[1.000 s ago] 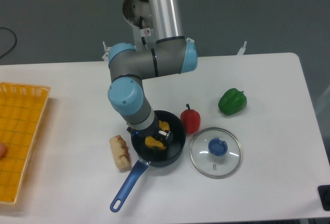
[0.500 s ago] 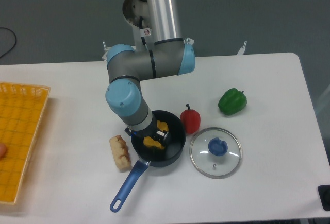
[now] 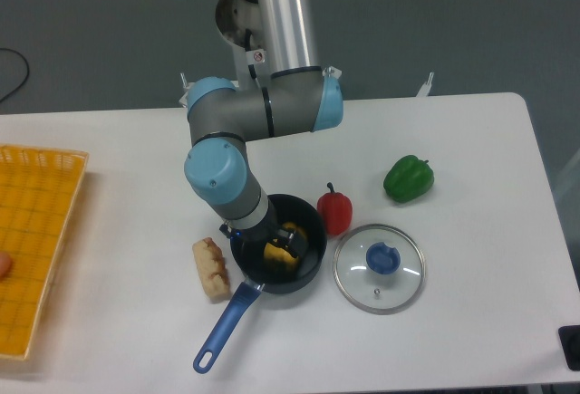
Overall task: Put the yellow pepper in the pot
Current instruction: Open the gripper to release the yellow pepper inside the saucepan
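The yellow pepper (image 3: 278,257) lies inside the pot (image 3: 314,234), a dark navy saucepan at the table's middle whose blue handle (image 3: 226,322) points to the front left. My gripper (image 3: 282,243) reaches down into the pot, right over the pepper. Its dark fingers stand around the pepper's top and look parted, and the wrist hides part of the pot's left rim. The pepper seems to rest on the pot's floor.
A red pepper (image 3: 334,212) touches the pot's right side. A green pepper (image 3: 408,178) lies further right. The glass lid with a blue knob (image 3: 378,267) sits right of the pot. A beige ginger-like piece (image 3: 211,268) lies left of it. A yellow basket (image 3: 32,249) fills the left edge.
The pepper has dropped lower in the pot and still shows as two yellow patches. The fingers seem to have parted from it, and the wrist has shifted slightly left.
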Controlling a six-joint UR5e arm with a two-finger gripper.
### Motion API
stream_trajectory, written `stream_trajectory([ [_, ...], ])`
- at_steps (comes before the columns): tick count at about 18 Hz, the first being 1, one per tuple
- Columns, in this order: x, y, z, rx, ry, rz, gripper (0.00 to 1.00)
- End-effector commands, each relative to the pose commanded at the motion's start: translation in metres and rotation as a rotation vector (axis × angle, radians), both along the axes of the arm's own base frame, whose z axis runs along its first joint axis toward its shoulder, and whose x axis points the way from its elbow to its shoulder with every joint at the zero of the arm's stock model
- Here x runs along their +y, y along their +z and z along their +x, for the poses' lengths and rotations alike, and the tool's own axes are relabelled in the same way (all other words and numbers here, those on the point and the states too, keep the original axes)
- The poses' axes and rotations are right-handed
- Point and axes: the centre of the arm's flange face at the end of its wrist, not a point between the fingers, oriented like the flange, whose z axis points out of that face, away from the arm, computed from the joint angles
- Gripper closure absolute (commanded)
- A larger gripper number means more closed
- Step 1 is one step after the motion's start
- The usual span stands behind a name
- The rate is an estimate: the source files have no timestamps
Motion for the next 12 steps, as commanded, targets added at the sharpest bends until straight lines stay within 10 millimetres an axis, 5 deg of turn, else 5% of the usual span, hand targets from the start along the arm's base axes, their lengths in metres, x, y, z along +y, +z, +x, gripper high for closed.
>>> stream_trajectory([
  [6, -0.003, 0.026, -0.019, 0.029, 0.013, 0.041, 0.0],
  [12, -0.013, 0.066, -0.068, 0.064, 0.011, 0.098, 0.0],
])
